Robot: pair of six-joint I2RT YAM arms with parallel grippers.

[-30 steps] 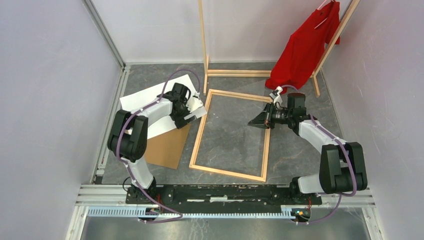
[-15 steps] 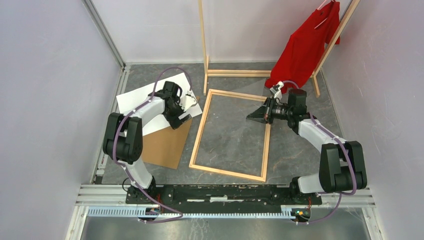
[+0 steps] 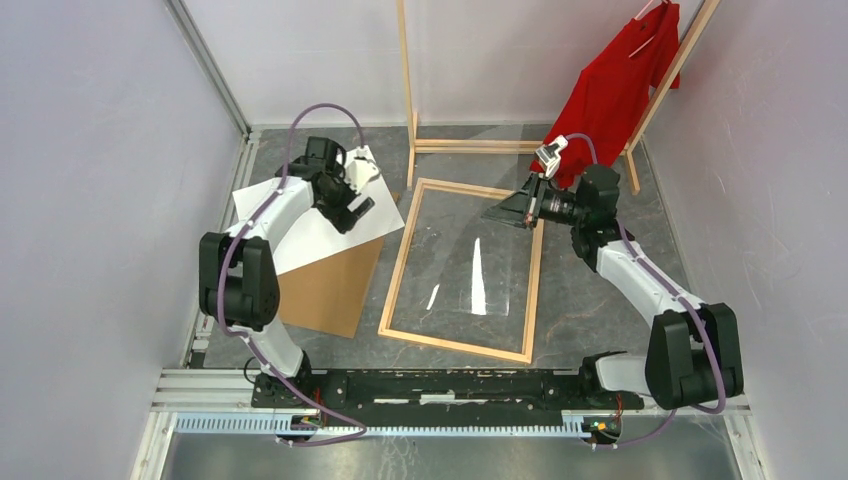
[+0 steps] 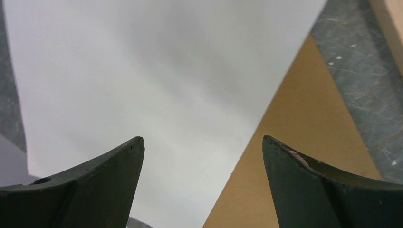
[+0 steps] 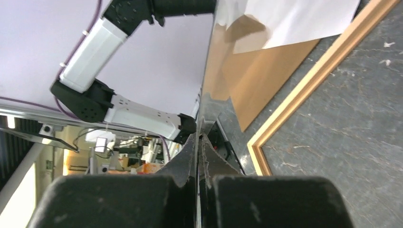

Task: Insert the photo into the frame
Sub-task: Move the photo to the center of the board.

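Left gripper released, hanging directly over photo. Photo white side up on board, long axis 8-to-2, at 9 o'clock of frame. Left arm nearer. Right gripper clenched on pane at frame's 1 o'clock corner.

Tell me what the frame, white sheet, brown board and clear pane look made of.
Frame: light wood, looks unfinished; pale, even-toned rails.
Sheet: paper, matte white, with a thin flat edge.
Board: cardboard or fibreboard, matte brown; can't tell which.
Pane: glass or acrylic, glossy; see-through, with bright glare streaks and mirror-like reflections in the right wrist view.
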